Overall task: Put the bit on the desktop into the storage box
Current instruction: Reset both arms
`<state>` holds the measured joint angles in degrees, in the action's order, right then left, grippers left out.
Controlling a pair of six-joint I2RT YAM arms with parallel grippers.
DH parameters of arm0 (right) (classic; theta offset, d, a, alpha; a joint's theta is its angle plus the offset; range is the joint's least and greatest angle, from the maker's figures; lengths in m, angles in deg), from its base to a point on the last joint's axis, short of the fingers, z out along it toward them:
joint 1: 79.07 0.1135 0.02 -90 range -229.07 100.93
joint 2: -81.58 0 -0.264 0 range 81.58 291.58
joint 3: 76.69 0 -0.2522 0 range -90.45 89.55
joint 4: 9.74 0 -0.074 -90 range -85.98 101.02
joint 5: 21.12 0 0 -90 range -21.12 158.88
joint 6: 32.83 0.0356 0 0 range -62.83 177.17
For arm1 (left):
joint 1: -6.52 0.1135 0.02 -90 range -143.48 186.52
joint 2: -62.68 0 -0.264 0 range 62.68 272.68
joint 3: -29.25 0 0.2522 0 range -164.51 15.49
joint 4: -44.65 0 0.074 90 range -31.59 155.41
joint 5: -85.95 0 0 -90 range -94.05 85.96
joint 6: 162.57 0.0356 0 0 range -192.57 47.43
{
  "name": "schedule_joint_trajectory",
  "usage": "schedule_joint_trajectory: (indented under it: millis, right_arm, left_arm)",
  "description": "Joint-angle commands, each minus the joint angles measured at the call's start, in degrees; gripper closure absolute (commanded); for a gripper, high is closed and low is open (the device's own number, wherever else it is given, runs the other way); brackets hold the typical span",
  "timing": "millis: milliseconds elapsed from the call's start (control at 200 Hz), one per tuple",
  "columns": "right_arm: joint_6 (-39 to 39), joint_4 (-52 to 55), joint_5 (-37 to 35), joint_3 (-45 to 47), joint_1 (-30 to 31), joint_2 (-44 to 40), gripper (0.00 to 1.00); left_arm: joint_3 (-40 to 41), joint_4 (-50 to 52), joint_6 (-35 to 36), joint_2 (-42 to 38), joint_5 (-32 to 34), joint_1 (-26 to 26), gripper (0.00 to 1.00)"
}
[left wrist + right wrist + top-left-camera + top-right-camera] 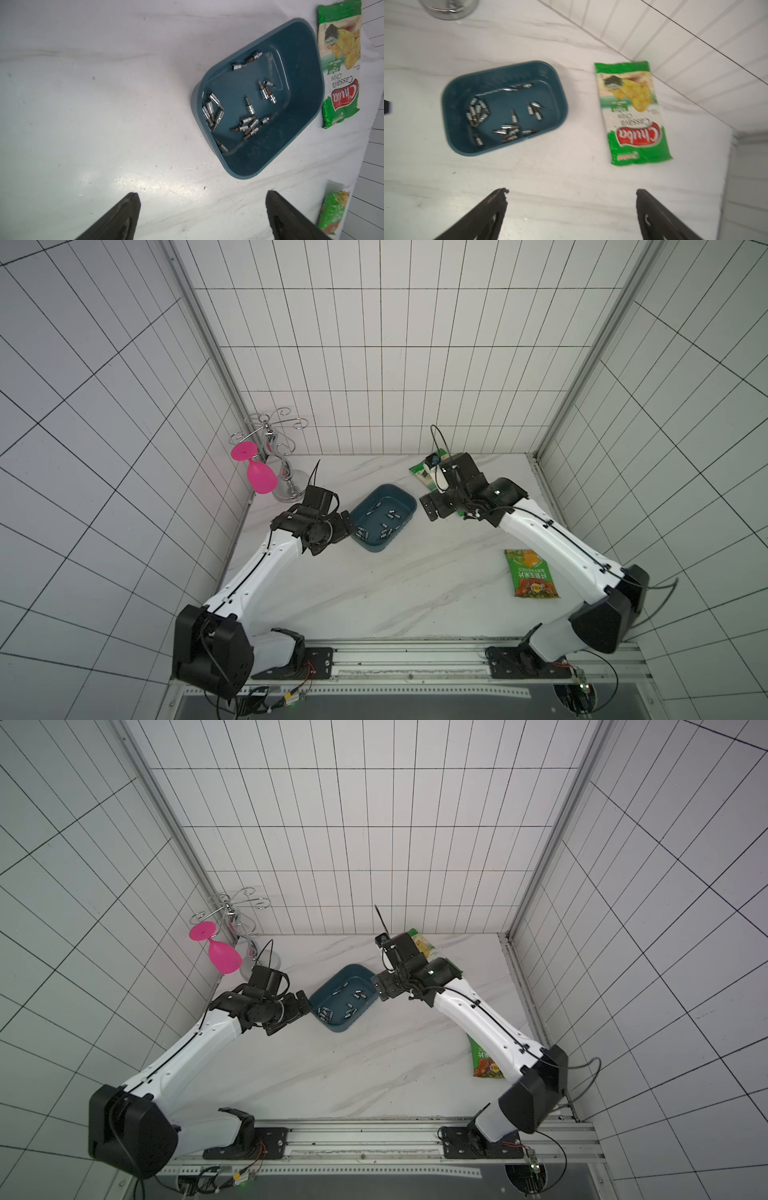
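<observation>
2 grippers: wide apart, empty.
Left gripper (201,193): just left of storage box (301,62).
Right gripper (571,190): just right of it.
Bits (250,108): inside box, middle of desktop (395,593); none seen loose.
Risk: rim clipped by either arm, box tipped, bits spilled; stray bit hidden beneath an arm.

White arm shells (266,568), black joint housings (212,651), black fingers (120,218).
</observation>
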<state>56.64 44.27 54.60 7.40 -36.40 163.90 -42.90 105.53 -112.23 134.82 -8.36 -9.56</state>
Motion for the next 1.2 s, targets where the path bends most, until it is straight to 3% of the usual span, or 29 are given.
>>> schedule_joint_trajectory:
  millis: [0, 175, 270, 355, 445, 495, 580, 650, 720, 845, 950, 980, 1060, 1115, 1160, 1195]
  right_arm:
    - [2.2, -13.3, -14.5, 15.4, -3.3, -7.9, 0.01]
    - [2.9, -27.2, -18.4, 35.0, -11.4, -18.4, 0.01]
    - [7.4, -32.7, -17.3, 41.5, -16.6, -19.9, 0.01]
    - [5.7, -45.2, -17.2, 49.2, -18.7, -20.4, 0.01]
    - [3.5, -57.2, -15.8, 55.0, -20.8, -20.1, 0.01]
    - [2.8, -57.8, -13.3, 55.0, -21.9, -19.9, 0.01]
    - [-1.9, -69.0, -12.7, 57.9, -23.0, -17.6, 0.01]
    - [-3.1, -72.6, -11.1, 58.0, -25.2, -13.5, 0.01]
    - [-3.8, -76.0, -9.7, 57.9, -26.8, -8.6, 0.01]
    - [-6.0, -89.1, -13.1, 60.9, -28.9, -1.2, 0.01]
    - [-5.6, -91.2, -5.7, 60.5, -32.4, 2.1, 0.01]
    - [-5.0, -90.2, -5.7, 59.8, -32.9, 2.4, 0.01]
    - [-2.2, -89.0, -2.6, 60.3, -35.6, 1.4, 0.01]
    - [1.8, -95.1, -0.9, 63.5, -38.9, 3.6, 0.01]
    - [1.2, -107.4, -1.5, 65.9, -39.5, 8.0, 0.01]
    - [0.6, -104.4, -3.4, 65.1, -38.4, 7.3, 0.01]
  left_arm:
    - [-0.7, -5.8, 7.8, -4.5, 13.8, 0.3, 0.02]
    - [10.9, -24.1, 19.1, -11.1, 30.2, 0.4, 0.02]
    - [20.4, -37.9, 26.4, -14.9, 36.6, 0.5, 0.02]
    - [28.9, -52.1, 31.9, -16.2, 39.2, 1.1, 0.01]
    - [35.9, -65.9, 34.4, -13.6, 38.2, 3.7, 0.01]
    - [37.9, -70.3, 33.4, -10.9, 36.1, 6.1, 0.02]
    - [39.5, -77.3, 32.7, -5.4, 33.8, 8.7, 0.02]
    - [40.0, -85.4, 33.8, 0.3, 33.5, 10.1, 0.01]
    - [37.9, -87.2, 33.8, 4.0, 34.5, 10.5, 0.02]
    - [37.1, -94.2, 30.9, 11.3, 22.3, 15.6, 0.02]
    - [37.6, -106.2, 33.6, 20.1, 18.1, 16.1, 0.03]
    - [36.9, -104.8, 34.3, 20.0, 16.7, 15.9, 0.03]
    - [33.0, -90.0, 34.9, 16.3, 11.8, 16.0, 0.02]
    - [34.1, -96.1, 34.8, 18.4, 12.6, 16.2, 0.01]
    - [34.7, -99.1, 34.8, 19.4, 12.1, 16.5, 0.01]
    - [34.3, -98.0, 34.6, 19.3, 12.3, 16.6, 0.01]
